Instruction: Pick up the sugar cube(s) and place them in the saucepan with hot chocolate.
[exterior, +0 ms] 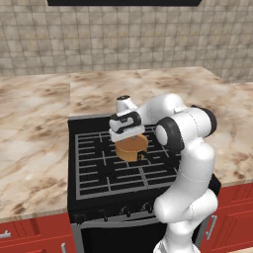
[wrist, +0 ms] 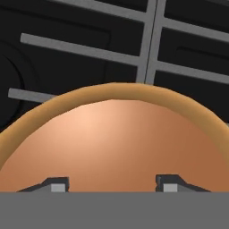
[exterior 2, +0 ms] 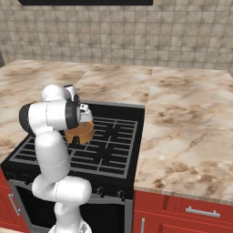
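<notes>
Fingers show as two small dark tips in the hand view, set well apart with nothing between them, just above the brown surface of the saucepan, whose orange rim arcs over the grey stove grate. From the left base view, the gripper hangs directly over the saucepan on the black stove, marble counter on both sides. From the right base view, the saucepan sits on the middle of the grate, partly hidden by the arm.
</notes>
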Robot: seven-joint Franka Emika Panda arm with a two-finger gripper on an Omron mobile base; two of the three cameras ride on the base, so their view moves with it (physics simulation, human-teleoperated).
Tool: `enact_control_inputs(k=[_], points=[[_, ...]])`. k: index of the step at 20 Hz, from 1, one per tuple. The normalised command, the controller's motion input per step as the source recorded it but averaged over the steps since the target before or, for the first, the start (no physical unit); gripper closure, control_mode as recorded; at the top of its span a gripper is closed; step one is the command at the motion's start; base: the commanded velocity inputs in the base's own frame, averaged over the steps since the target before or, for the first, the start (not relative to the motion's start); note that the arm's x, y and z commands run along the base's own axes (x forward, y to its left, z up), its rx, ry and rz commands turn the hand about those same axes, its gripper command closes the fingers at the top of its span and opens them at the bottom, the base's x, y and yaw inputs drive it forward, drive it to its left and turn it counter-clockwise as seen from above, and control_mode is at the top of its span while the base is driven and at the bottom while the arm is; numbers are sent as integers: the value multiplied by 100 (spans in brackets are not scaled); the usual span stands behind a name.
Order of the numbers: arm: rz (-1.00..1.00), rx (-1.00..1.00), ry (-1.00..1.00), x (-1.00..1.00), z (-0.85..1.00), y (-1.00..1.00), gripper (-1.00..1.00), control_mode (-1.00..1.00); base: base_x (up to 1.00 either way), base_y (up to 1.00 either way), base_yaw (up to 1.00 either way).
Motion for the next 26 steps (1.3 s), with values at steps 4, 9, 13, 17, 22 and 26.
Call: enact_control_inputs(k=[4, 9, 13, 17, 22, 26], points=[[0, 0, 0, 0, 0, -1, -100, -100, 0, 0, 0], [0, 0, 0, -5, 16, -6, -100, -100, 0, 0, 0], [-6, 2, 0, -38, 44, -23, -100, -100, 0, 0, 0], [-13, 5, 0, -72, 52, -68, -100, -100, 0, 0, 0], [-18, 1, -5, -95, 49, -98, -100, -100, 0, 0, 0], [-13, 2, -11, -100, 62, -96, -100, -100, 0, 0, 0]])
